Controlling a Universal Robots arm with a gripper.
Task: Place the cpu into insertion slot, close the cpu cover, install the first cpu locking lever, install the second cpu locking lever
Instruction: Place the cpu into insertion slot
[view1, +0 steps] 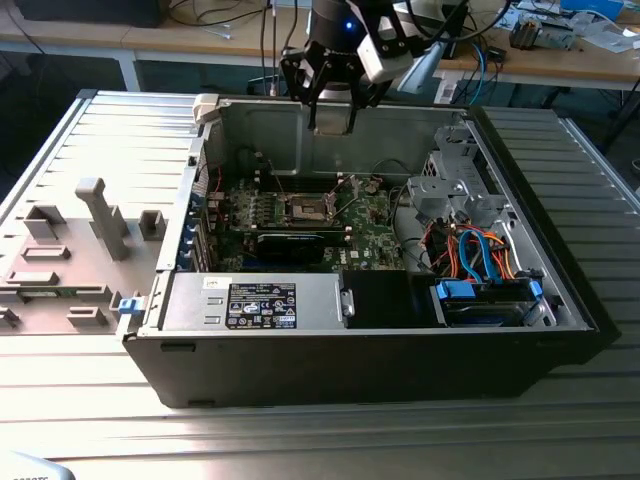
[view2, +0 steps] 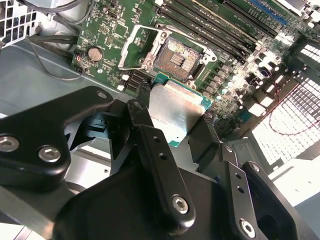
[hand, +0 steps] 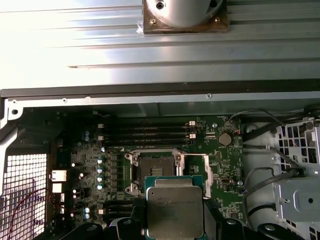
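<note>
Open PC case (view1: 520, 250) lay on its side. The gripper (view1: 333, 118) hung in front of the case's back wall, well above the motherboard (view1: 370, 225). Memory slots (hand: 145, 132) ran just beside the insertion slot (hand: 155, 169). Drive cage (view1: 450, 190) and orange/blue cables (view1: 475, 250) sat toward the exterior view's right, well apart from the slot. Gripper (hand: 175, 215) was clamped on the cpu (hand: 174, 207) by opposite edges, above the board and not seated. The cpu was a flat square with a dull silver lid and green rim. The cpu cover (view2: 136, 47) was flipped open beside the slot, leaving the contact field exposed with open air above.
</note>
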